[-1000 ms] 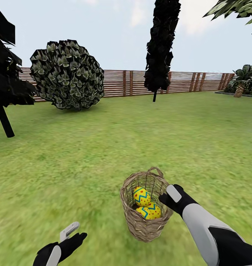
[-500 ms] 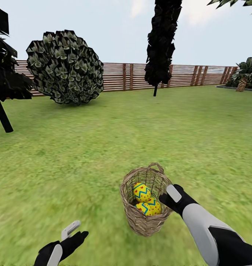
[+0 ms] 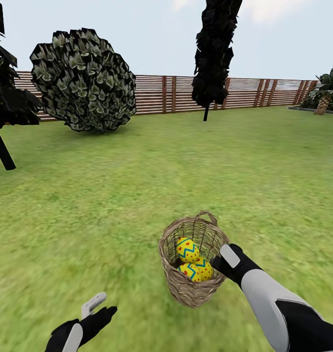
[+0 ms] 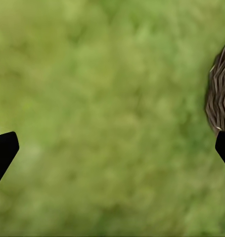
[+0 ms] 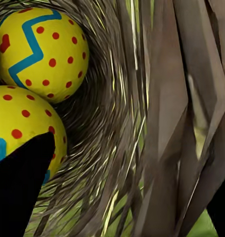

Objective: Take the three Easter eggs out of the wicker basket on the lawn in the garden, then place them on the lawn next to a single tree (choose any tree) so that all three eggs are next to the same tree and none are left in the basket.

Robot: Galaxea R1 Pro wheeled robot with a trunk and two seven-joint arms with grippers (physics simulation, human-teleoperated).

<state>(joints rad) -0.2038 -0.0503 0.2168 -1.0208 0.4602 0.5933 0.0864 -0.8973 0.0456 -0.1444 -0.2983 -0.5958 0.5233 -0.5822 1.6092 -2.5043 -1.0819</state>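
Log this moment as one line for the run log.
right gripper: on basket rim, wall between fingers | left gripper: open, over grass | eggs: in basket, three visible

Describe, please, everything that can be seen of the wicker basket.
The wicker basket is small, round and open at the top, woven of brown twigs, narrowing toward its base, with a small loop handle on its far rim. It appears tilted and lifted above the lawn. Yellow Easter eggs with blue zigzags and red spots lie inside. The right hand grips its rim, one finger inside by the eggs, one outside. The left hand is apart from it.
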